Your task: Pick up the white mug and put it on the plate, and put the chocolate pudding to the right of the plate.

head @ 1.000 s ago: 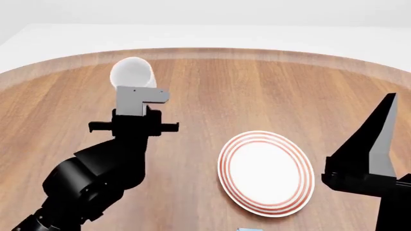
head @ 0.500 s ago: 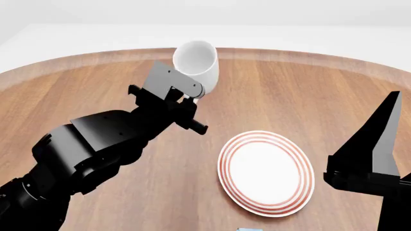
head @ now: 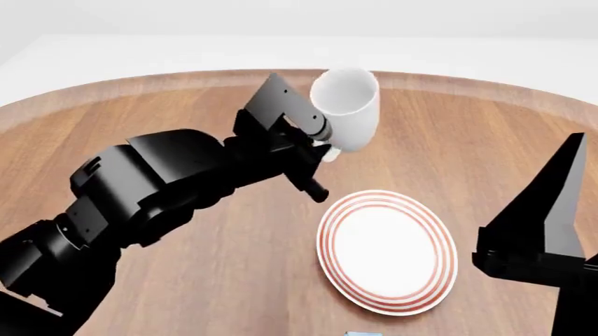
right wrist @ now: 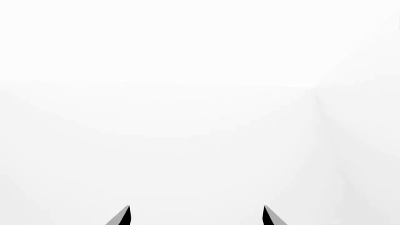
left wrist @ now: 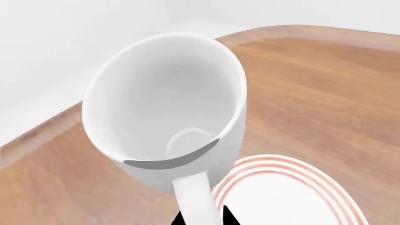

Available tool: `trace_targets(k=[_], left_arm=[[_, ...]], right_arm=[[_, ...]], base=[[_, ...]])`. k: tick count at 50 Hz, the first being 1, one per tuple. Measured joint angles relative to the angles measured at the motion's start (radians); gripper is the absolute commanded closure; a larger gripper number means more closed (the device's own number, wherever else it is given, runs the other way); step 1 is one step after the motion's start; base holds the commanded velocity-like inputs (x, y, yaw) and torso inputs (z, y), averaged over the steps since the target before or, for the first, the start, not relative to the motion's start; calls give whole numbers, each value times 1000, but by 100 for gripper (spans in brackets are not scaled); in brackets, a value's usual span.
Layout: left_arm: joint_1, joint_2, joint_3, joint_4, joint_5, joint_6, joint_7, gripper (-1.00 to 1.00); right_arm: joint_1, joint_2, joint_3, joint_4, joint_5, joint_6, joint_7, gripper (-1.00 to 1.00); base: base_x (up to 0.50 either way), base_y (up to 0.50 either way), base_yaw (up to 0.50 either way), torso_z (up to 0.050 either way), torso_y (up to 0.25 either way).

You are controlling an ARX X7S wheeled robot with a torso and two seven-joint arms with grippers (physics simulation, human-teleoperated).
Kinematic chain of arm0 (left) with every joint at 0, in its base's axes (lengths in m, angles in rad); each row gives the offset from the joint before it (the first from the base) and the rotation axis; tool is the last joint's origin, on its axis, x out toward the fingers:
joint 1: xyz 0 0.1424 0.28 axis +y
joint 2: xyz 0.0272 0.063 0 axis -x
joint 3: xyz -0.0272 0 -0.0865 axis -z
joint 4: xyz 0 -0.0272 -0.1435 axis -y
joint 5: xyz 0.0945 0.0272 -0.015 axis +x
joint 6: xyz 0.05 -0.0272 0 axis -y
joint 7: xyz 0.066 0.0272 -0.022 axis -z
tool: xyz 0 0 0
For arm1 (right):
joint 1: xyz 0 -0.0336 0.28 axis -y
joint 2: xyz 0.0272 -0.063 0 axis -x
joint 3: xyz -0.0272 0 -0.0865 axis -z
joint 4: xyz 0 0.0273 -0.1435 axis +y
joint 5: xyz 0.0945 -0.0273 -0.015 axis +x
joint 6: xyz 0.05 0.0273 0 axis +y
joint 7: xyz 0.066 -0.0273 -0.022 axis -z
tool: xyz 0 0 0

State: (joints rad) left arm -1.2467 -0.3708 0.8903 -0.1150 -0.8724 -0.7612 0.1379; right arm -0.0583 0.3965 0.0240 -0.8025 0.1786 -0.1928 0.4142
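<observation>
My left gripper (head: 323,142) is shut on the handle of the white mug (head: 346,105) and holds it in the air, tilted, above the table just beyond the plate's far left rim. In the left wrist view the mug (left wrist: 166,108) shows its empty inside, and its handle (left wrist: 196,199) runs down between my left gripper's (left wrist: 201,219) black tips. The red-ringed plate (head: 327,241) lies bare on the wood, partly seen under the mug (left wrist: 287,197). A light blue sliver of the chocolate pudding (head: 360,334) shows at the bottom edge. My right gripper (head: 566,164) points upward at the right, open and empty (right wrist: 196,216).
The round wooden table (head: 140,140) has a curved far edge (head: 187,78) with a white floor and wall beyond. The right wrist view shows only white background. My bulky left arm (head: 140,196) stretches over the table's left half.
My left arm has swung to the right with the mug, from the far left of the table to just beyond the plate. The right arm has stayed put.
</observation>
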Motion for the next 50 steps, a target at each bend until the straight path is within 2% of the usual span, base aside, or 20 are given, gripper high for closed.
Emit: trace_targets(k=[19,50], left_arm=[[-14,120,102,-117,45,35,122,100],[3,282,179,-394,76,77,218,100]], right_arm=[[-6,7,2,-9,7,-3,6,-100],[-8,15,-1,-3,13,-10,13,-100]], base=[[0,0,0,0,0],[0,0,0,0,0]])
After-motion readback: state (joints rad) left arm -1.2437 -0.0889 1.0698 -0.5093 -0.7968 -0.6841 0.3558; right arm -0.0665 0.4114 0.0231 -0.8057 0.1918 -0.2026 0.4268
